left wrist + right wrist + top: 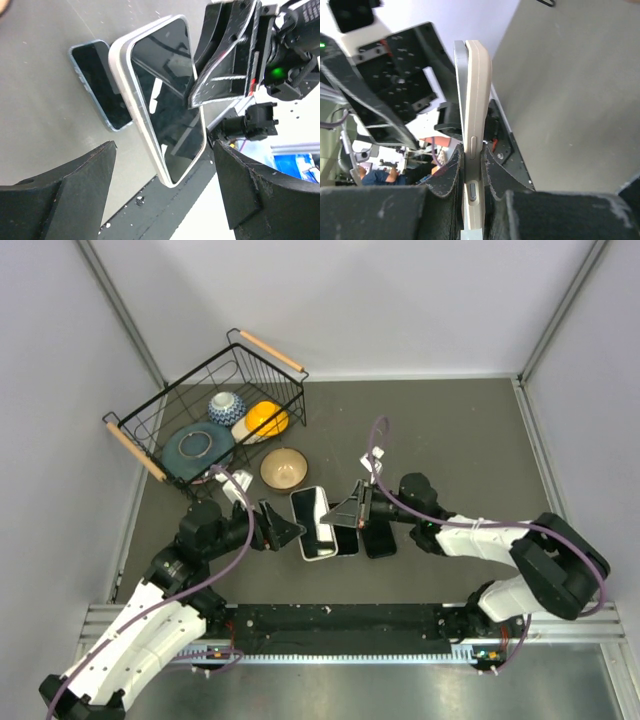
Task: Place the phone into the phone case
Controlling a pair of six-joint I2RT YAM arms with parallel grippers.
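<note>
The left gripper (283, 528) stands wide open, low in the middle of the top view. The right gripper (471, 172) pinches the case (134, 107) and phone (162, 100) together there. The phone looks hard, smooth and slippery, so hold its long edges.

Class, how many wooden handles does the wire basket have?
2. One wooden handle tops the wire basket at its far end; the other handle tops its near-left end. None looks hidden.
</note>
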